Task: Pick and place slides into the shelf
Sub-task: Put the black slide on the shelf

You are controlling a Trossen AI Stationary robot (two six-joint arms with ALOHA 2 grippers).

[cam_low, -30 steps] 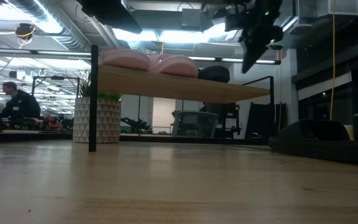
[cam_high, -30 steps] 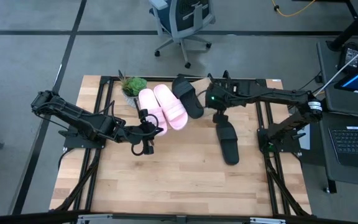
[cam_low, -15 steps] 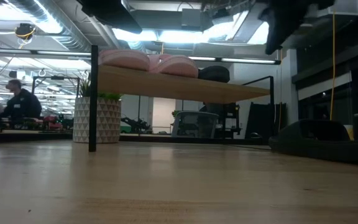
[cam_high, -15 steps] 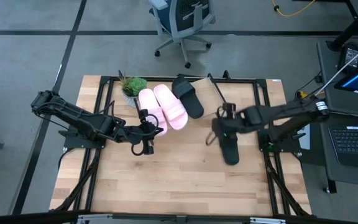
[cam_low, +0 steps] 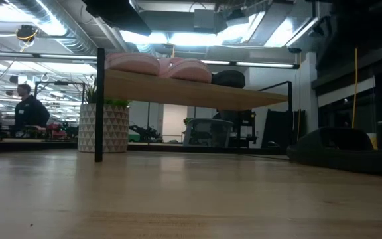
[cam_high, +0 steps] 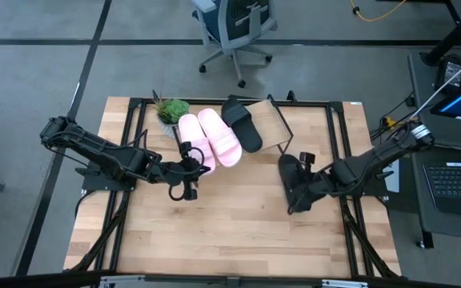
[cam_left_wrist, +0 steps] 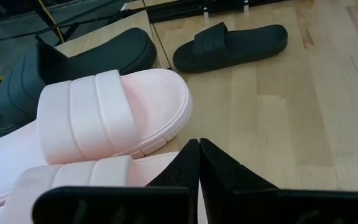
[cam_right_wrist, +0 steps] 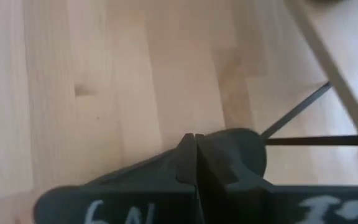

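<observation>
The shelf (cam_high: 270, 124) is standing at the far side of the table (cam_high: 230, 240), its slanted wooden board carried on a thin black wire frame. Two pink slides (cam_high: 209, 138) are lying side by side on the board's left part, just beside a small potted plant (cam_high: 170, 110) at the far left corner. One black slide (cam_high: 241, 122) is lying next to them on the board, touching or nearly touching the nearer pink one. The board's right part is showing bare wood up to its right edge.

The second black slide (cam_high: 292, 182) is lying on the table in front of the shelf's right end, its far end right up against the frame's corner. The right gripper (cam_high: 301, 189) is hanging directly over it, partly covering it in the high view; in the right wrist view its fingertips (cam_right_wrist: 194, 155) are pressed together with nothing between them, bare table and a thin black frame rod ahead.

The left gripper (cam_high: 189, 166) is sitting at the near edge of the pink slides. In the left wrist view its fingers (cam_left_wrist: 197, 163) are closed tip to tip, empty, with a pink slide (cam_left_wrist: 104, 115) right in front and both black slides farther off.

The near half of the table is lying open wood between the two arms.
</observation>
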